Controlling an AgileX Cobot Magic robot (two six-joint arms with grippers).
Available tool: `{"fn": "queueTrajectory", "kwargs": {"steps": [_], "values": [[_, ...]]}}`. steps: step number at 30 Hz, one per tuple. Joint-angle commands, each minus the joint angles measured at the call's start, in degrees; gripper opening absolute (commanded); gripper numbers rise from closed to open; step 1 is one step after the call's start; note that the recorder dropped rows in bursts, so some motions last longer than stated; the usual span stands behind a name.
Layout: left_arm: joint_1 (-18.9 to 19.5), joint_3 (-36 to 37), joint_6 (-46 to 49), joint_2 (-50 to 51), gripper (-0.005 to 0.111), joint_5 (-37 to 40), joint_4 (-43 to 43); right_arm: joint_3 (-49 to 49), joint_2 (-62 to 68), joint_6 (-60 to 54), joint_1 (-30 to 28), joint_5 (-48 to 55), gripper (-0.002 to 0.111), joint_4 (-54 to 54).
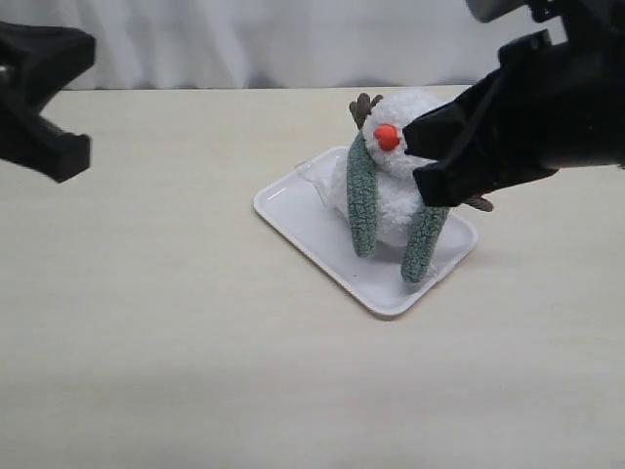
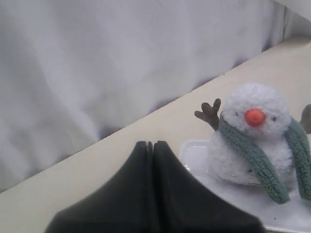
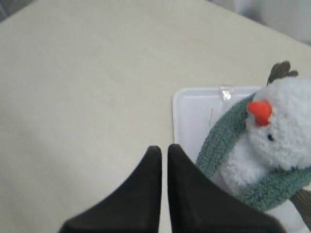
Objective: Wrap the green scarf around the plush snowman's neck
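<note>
Pale bench (image 1: 195, 391) nearest, in front of the white tray (image 1: 298, 217). On the tray, two loose ends of the green scarf (image 1: 363, 200) hanging side by side, uncrossed, tips down on the tray floor near its front edge. Behind those ends, the plush snowman (image 1: 391, 200) sitting upright on the tray's back half, scarf draped over the neck under the orange nose (image 1: 388, 137), one brown twig arm (image 1: 365, 106) poking up toward the tray's far side. Above the tray, right end effector (image 3: 164, 147) all but closed, only a thin slit showing, gripping nothing, hovering just beside the snowman's head. Well apart from the tray, left end effector (image 2: 152, 143) pinched fully together, likewise empty. Farthest back, beyond the tray, pale curtain (image 1: 244, 39).

Judged risks:
- Draped rather than wound, so prone to sliding off with a tug on one end alone.
- Light plush, easily toppled or pushed off the tray by a brush from the nearby right end effector.
- Fuzzy knit on fluffy fur, so easy to pinch both together and drag the snowman along.
- Also possible: snagging on the twig arm, or shoving the tray across the bench.
</note>
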Motion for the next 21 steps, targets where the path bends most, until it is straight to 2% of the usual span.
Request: {"fn": "queueTrajectory", "kwargs": {"steps": [1, 5, 11, 21], "values": [[-0.11, 4.62, -3.44, -12.05, 0.000, -0.38, -2.28, 2.57, -7.21, 0.36, 1.53, -6.42, 0.004, -0.48], [-0.11, 5.73, -4.14, -21.26, 0.000, -3.66, -3.09, 5.08, -13.96, 0.24, 1.61, -10.39, 0.004, -0.35], [-0.11, 5.79, -4.14, -29.39, 0.000, -8.13, -3.09, 7.52, -22.21, 0.23, 1.61, -12.44, 0.004, -0.35], [-0.11, 5.68, -4.14, -33.41, 0.000, -16.08, -3.09, 8.82, -34.48, 0.23, 1.61, -8.52, 0.004, -0.35]]}}
